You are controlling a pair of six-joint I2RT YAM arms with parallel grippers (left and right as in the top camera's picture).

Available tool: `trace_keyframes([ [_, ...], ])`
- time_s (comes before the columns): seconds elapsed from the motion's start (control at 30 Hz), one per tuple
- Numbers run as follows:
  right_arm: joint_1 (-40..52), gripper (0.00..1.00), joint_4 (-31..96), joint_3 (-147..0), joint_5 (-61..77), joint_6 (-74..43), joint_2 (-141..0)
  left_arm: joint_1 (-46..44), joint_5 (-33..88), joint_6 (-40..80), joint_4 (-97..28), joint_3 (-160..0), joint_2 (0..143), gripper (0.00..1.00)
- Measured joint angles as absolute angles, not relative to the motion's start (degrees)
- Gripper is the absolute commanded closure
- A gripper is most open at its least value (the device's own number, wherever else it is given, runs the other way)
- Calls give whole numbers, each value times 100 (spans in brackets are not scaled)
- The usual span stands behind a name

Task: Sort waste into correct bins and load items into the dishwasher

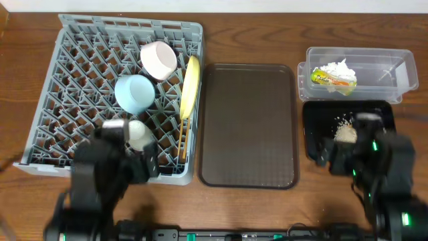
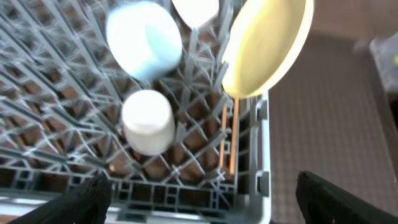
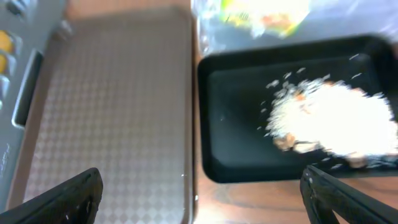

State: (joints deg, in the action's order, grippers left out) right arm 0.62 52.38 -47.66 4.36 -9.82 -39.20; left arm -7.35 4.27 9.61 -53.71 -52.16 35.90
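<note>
A brown wooden table (image 1: 267,27) carries everything. At its left stands the grey rack (image 1: 80,67). Inside it the white bowl (image 1: 158,59) lies on its side near the far wall, and the blue bowl (image 1: 135,92) is just in front of it. The cup (image 1: 138,134) is nearer the front. The yellow plate (image 1: 191,87) stands on edge along the rack's right side, with the chopsticks (image 2: 227,140) in the grid below it.

A brown tray (image 1: 249,127) lies bare in the middle. At the right, the clear tub (image 1: 401,67) holds the wrapper (image 1: 334,80) and the tissue (image 1: 338,68). The black tray (image 1: 317,117) in front of it holds the crumbs (image 1: 345,132).

The left gripper (image 2: 199,199) hangs over the rack's front right corner, jaws spread wide and holding nothing. The right gripper (image 3: 199,196) hangs over the black tray's near edge, jaws likewise spread and free.
</note>
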Motion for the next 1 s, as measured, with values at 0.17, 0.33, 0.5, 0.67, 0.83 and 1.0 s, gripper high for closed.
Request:
trace_keyframes([
  [0.17,62,1,5271,-4587,292,-982,-2963,-735,364,956,-5354,-4899,2567,4],
  [0.33,62,1,5365,-4571,250,-982,-2668,-735,340,921,-5356,-4899,2231,4],
  [0.5,62,1,5533,-4556,248,-982,-2672,-735,303,919,-5358,-4897,2237,4],
  [0.67,62,1,5793,-4554,246,-982,-2672,-735,298,917,-5365,-4897,2237,4],
  [0.83,62,1,6047,-4545,231,-982,-2670,-735,298,917,-5369,-4897,2237,3],
  [1.0,115,1,6101,-4512,132,-937,-2523,-735,298,919,-5371,-4897,2237,3],
])
